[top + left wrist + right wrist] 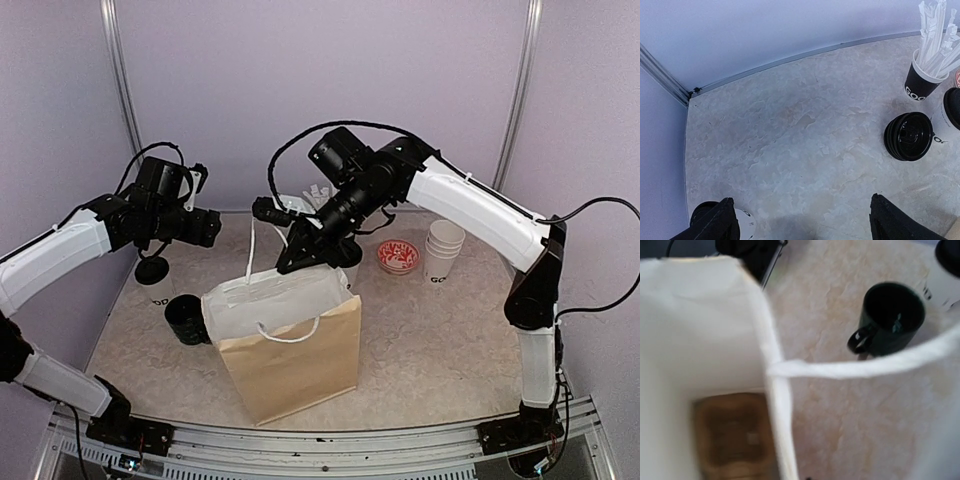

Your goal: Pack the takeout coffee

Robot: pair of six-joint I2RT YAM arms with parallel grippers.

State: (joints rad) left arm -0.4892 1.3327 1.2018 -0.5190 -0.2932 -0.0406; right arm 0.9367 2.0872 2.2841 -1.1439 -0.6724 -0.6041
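Brown paper outside and white inside, the bag (290,365) stands open near the middle of the table (440,340). The right wrist view looks down its white walls to a brown cup tray at the bottom. One white handle (865,365) crosses that view, blurred. Just beside the bag's left side sits a dark green mug (187,318), upright, its inside dark. Toward the back, a black cup (921,82) holds white wrapped straws (935,35), with a stack of black lids (908,136) near it. On the right stand a stack of white cups (444,250) and a small round dish (399,257) patterned red and white.

The coffee cup (154,280), white with a black lid and black lettering near its base, stands upright at the left of the table, behind the mug and outside the bag. A second lidded white cup (949,117) is cut off by the edge of the left wrist view, close to the lids.

The left arm (60,250) reaches in from the left, bent. The left gripper (802,200) hangs over bare table with its fingers spread wide, holding nothing; the coffee cup is just beside one finger (715,222). The right arm (470,210) arches over from the right and slopes down to the bag's mouth. The right gripper (292,260) is closed; whether it pinches the handle cannot be told.
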